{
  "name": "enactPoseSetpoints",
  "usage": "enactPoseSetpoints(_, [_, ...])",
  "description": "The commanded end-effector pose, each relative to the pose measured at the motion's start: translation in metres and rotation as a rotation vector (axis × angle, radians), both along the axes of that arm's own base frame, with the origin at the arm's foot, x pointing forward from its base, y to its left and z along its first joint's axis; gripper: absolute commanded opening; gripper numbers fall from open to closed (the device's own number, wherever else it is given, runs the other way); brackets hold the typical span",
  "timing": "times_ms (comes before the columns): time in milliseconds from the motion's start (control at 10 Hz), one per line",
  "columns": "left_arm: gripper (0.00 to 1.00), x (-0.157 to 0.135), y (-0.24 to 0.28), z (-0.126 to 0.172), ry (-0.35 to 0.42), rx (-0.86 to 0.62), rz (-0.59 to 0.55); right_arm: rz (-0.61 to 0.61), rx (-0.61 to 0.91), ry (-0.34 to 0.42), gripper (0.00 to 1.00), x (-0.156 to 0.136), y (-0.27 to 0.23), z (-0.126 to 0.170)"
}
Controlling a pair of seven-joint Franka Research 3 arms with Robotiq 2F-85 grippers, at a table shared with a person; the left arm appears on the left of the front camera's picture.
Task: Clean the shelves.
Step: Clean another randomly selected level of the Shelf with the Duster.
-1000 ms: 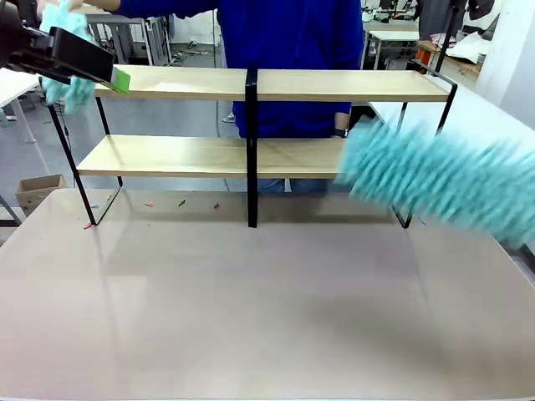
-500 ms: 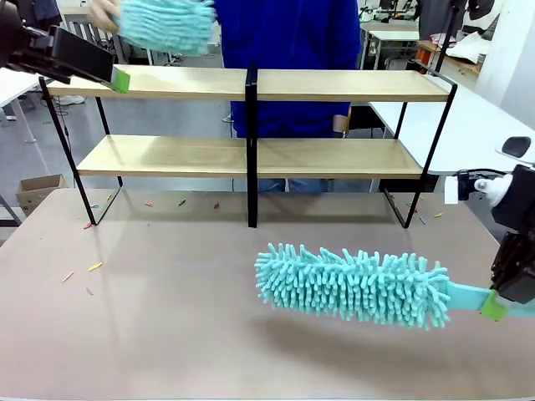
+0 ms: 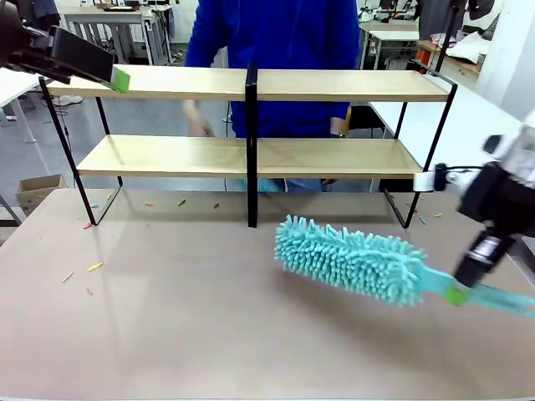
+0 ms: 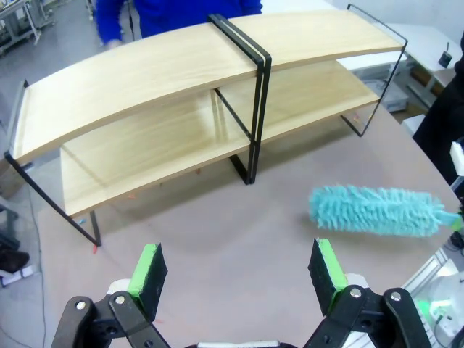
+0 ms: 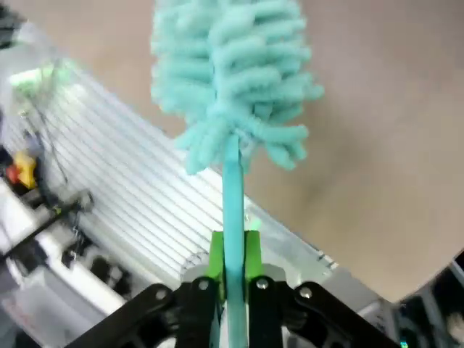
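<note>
the shelves (image 3: 334, 85) stand across the far half of the table (image 3: 167, 334): two long pale wooden boards, one above the other, in a thin black wire frame with a black post in the middle. both boards are bare. a person stands behind them, one hand (image 3: 198, 122) blurred between the two boards.

the right end effector (image 3: 456, 293) is clenched on the thin flat handle of a turquoise duster (image 3: 351, 261). the fluffy head points toward the robot's left and hangs low over the table, in front of the right half of the shelves and apart from them. in the right wrist view the handle runs straight up between the green pads (image 5: 215, 254), gripped a short way back from the head (image 5: 232, 72).

the left end effector (image 4: 238, 270) is released, its jaws wide with nothing between them. it is held high over the left side of the table and looks down on the shelves (image 4: 145, 80), apart from them. small coloured scraps (image 3: 94, 267) lie on the table near the left foot of the frame.

handling, as a judgement: the duster looks light, with a soft head that yields and a narrow handle that may bend or twist in the pads under a hard press. the handle is the only sound place to hold it. the shelves look stiff but slight, and the frame could slide or rock under a strong sideways push. if they need steadying, the frame end or the central post seems the place to take hold. light strokes along each board appear safest.
</note>
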State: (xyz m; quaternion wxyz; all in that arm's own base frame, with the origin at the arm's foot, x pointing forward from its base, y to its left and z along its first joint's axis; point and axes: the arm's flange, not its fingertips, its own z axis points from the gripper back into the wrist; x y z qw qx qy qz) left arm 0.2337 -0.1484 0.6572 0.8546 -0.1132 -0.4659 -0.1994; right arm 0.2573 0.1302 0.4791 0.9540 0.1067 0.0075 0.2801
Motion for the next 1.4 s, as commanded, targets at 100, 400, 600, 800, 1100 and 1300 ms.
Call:
enactPoseSetpoints(100, [1.0, -0.001, 0.001, -0.001, -0.003, 0.001, 0.003, 0.01, -0.132, -0.002, 0.12, 0.052, 0.122, -0.027])
enactPoseSetpoints(400, [1.0, -0.001, 0.001, -0.001, -0.003, 0.001, 0.003, 0.015, -0.105, -0.03, 0.12, 0.027, 0.129, -0.037])
enactPoseSetpoints(600, [1.0, -0.001, 0.001, -0.001, -0.003, 0.001, 0.003, 0.083, -0.117, -0.009, 0.12, 0.04, 0.163, -0.05])
enactPoseSetpoints(800, [1.0, -0.001, 0.001, -0.001, -0.003, 0.001, 0.003, 0.011, -0.089, -0.068, 0.12, 0.057, 0.195, -0.054])
enactPoseSetpoints(1100, [1.0, -0.001, 0.001, -0.001, -0.003, 0.001, 0.003, -0.174, -0.043, -0.173, 0.12, 0.094, 0.241, -0.05])
enactPoseSetpoints(1300, [1.0, -0.001, 0.001, -0.001, -0.003, 0.001, 0.003, -0.254, -0.08, -0.201, 0.12, 0.114, 0.268, -0.061])
